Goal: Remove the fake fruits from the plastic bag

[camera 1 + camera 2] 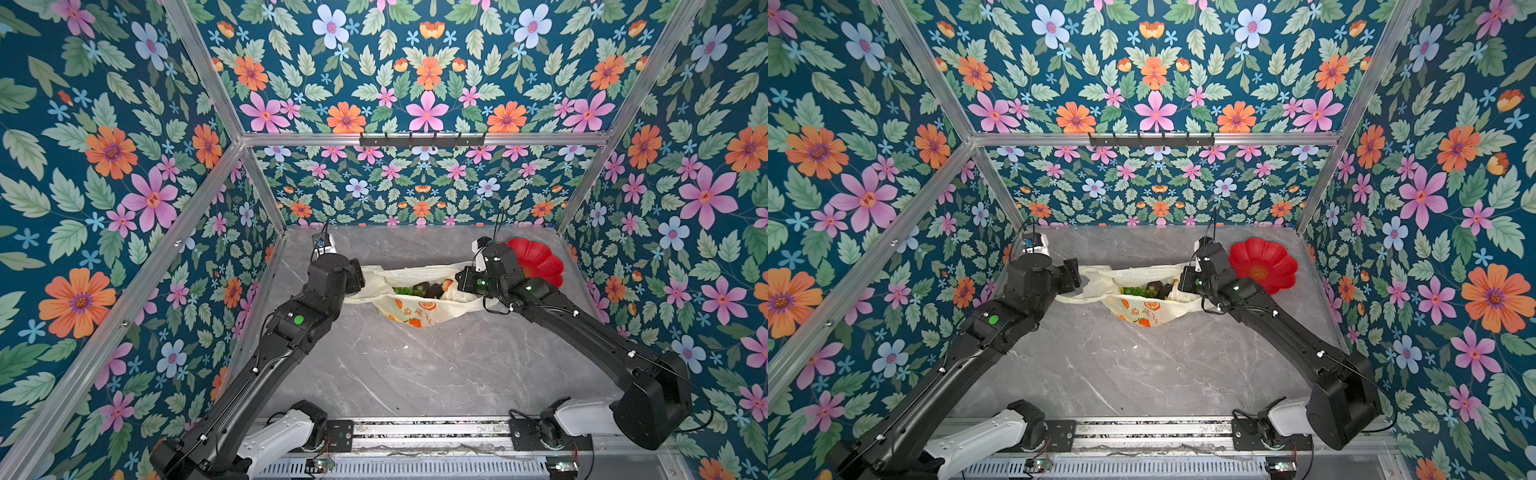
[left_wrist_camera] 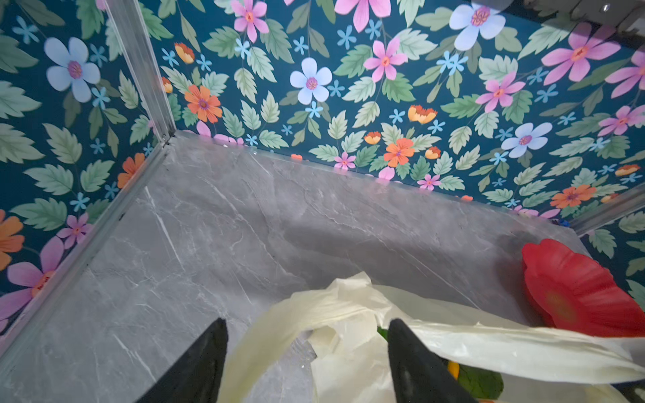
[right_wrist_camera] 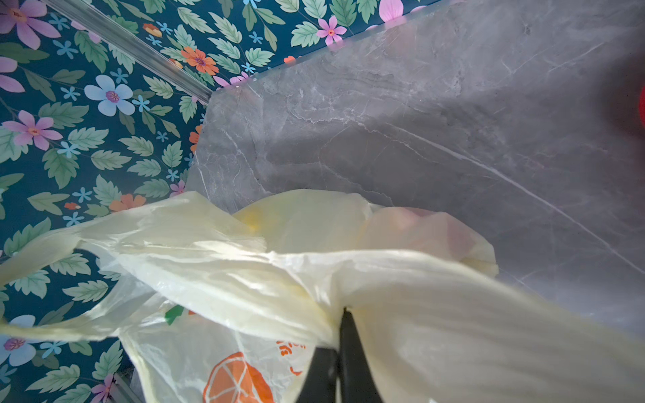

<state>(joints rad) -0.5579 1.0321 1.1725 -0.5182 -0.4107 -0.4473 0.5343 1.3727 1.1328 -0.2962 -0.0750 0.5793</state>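
Right claw (image 3: 343, 312): pressed together, pinching bunched film of the bag (image 3: 244, 265) at the right side of its mouth.
Left claw (image 2: 307, 324): spread. A handle (image 2: 275, 314) loop runs between the fingers, apparently unpinched, though the view cuts off lower down.
Why so: one side pinched and lifted keeps the mouth gaping upward. I judge the spread claw is placed to reach in.
Bag position: on the worktop (image 1: 395, 365), toward the back, between the two arms, printed side facing the near edge.
Contents: fruits (image 1: 419, 290) inside, namely grapes (image 1: 409, 291), avocados (image 1: 430, 289) and a peach-like orange-red one nearest the right claw. Any others are hidden by film.
Plate (image 1: 538, 259): red, right of the bag, partly behind the right arm, with nothing seen on it. Probable drop spot.
Progress: no fruit out yet, by my reading.
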